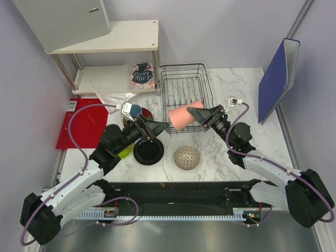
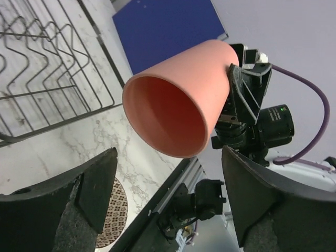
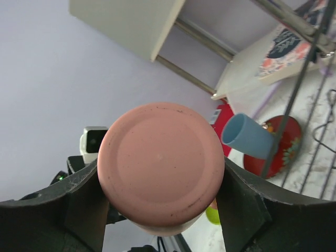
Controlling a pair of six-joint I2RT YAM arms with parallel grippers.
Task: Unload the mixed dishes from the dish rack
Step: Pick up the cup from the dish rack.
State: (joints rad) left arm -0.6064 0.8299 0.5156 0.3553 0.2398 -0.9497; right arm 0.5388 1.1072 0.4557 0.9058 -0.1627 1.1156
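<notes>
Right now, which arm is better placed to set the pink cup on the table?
Right. The right gripper is shut on the pink cup, held sideways at the rack's front edge. The left gripper is open and empty, facing the cup's mouth without touching it.

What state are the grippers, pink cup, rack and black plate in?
right gripper: shut on tall pink cup
tall pink cup: held sideways, mouth toward left gripper
left gripper: open, empty
dish rack: holds no dishes
glossy black plate: flat on table
</notes>
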